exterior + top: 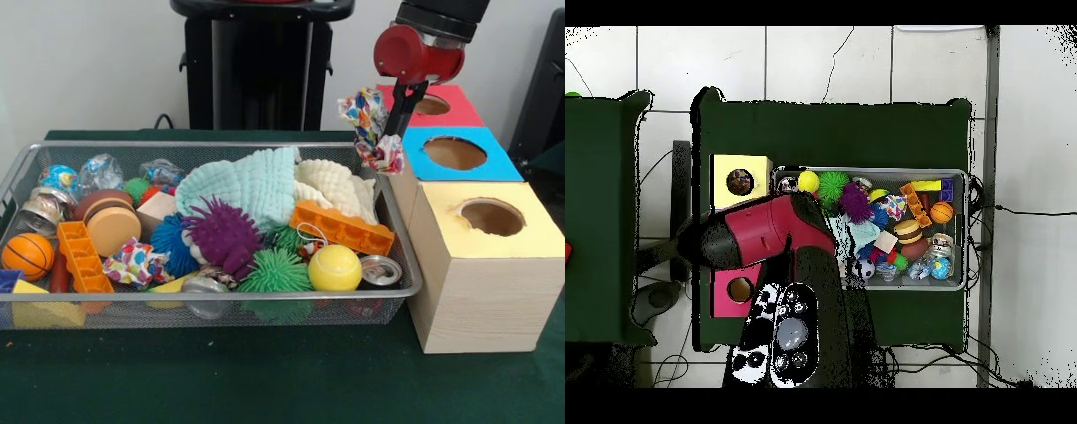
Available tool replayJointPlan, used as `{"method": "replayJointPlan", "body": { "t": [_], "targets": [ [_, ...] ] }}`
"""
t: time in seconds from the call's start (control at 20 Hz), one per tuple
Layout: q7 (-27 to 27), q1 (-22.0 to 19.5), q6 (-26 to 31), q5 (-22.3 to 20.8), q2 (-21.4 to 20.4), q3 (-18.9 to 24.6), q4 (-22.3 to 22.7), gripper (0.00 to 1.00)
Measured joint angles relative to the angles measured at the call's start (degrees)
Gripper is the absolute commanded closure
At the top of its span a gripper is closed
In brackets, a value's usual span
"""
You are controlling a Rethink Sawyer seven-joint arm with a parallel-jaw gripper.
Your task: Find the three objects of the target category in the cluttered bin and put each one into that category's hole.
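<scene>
No legible text, labels, brands or numbers appear on any object in either view.

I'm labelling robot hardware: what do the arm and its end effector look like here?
The arm is bulky and rounded, with glossy red shells and black joint sections. Its end effector is slim and black, hanging below a round red housing. No cables or markings are readable on it.

1. Wooden boxes with holes: three — red-topped box, blue-topped box, yellow-topped box.
2. Wire bin: one.
3. Orange toy bricks: two —.
4. Yellow ball: one.
5. Basketball: one.
</scene>
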Motion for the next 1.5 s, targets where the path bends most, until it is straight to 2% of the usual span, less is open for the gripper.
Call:
{"method": "replayJointPlan", "body": {
  "t": [0.15,0.5,0.9,1.15,1.5],
  "targets": [
    [0.0,0.09,4.86,0.85,0.02,-0.02,-2.57,1.0],
    [0.0,0.84,8.49,1.41,0.19,-0.1,-5.87,1.0],
    [0.02,4.15,8.64,1.41,2.16,-1.07,-10.13,1.0],
    [0.14,5.43,8.64,1.94,3.49,-1.09,-11.12,1.0],
    [0.47,4.85,6.74,2.39,4.77,-1.07,-11.08,1.0]
  ]
}}
